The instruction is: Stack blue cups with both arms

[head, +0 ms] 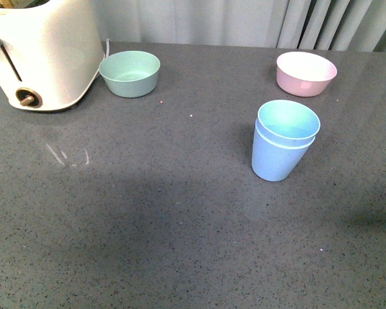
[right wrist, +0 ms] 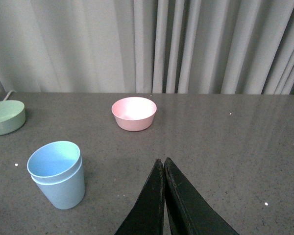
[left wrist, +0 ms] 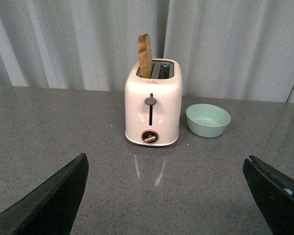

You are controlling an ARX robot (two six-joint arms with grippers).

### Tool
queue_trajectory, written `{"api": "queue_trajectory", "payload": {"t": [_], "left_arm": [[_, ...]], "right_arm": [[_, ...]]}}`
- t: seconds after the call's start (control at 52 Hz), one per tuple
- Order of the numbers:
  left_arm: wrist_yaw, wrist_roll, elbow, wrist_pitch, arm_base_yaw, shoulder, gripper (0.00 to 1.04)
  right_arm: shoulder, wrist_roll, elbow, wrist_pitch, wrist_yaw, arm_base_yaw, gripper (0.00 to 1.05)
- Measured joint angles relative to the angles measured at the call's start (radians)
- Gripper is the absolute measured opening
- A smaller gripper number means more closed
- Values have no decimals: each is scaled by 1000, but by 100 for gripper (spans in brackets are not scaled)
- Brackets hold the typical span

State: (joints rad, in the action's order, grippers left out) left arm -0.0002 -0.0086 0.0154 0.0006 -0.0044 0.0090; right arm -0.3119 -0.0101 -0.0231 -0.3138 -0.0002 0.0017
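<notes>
Currently the blue cups (head: 283, 140) stand nested, one inside the other, upright on the grey table (head: 180, 219), near the pink bowl (head: 306, 73) and clear of both grippers. Right gripper (right wrist: 163, 169): fingers pressed together with nothing between them; in its wrist view the nested cups sit ahead and off to one side, untouched. Left gripper (left wrist: 166, 196): fingers spread wide, holding nothing; ahead of it stand the white toaster (left wrist: 153, 110) with a bread slice (left wrist: 145, 55) and, just beside it, the mint-green bowl (left wrist: 208, 120).

Light-blue cups (head: 283, 143), mint-green bowl (head: 130, 73), pink bowl (head: 305, 73), cream toaster (head: 42, 51), speckled grey table (head: 148, 225).
</notes>
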Motion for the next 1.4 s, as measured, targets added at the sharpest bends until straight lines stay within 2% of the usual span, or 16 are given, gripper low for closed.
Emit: {"api": "queue_trajectory", "payload": {"t": [0.5, 0.615, 0.904, 1.038, 1.154, 1.288, 1.404], "left_arm": [[0, 0, 0, 0, 0, 0, 96], [0, 0, 0, 0, 0, 0, 96], [0, 0, 0, 0, 0, 0, 96], [0, 0, 0, 0, 0, 0, 96], [0, 0, 0, 0, 0, 0, 96], [0, 0, 0, 0, 0, 0, 96], [0, 0, 0, 0, 0, 0, 96]], "right_arm": [[134, 0, 0, 135, 0, 0, 2], [282, 0, -1, 303, 0, 0, 2], [305, 0, -1, 312, 0, 0, 3], [306, 0, -1, 312, 0, 0, 21], [306, 0, -1, 312, 0, 0, 44], [306, 0, -1, 312, 0, 0, 64], [306, 0, -1, 312, 0, 0, 86]]}}
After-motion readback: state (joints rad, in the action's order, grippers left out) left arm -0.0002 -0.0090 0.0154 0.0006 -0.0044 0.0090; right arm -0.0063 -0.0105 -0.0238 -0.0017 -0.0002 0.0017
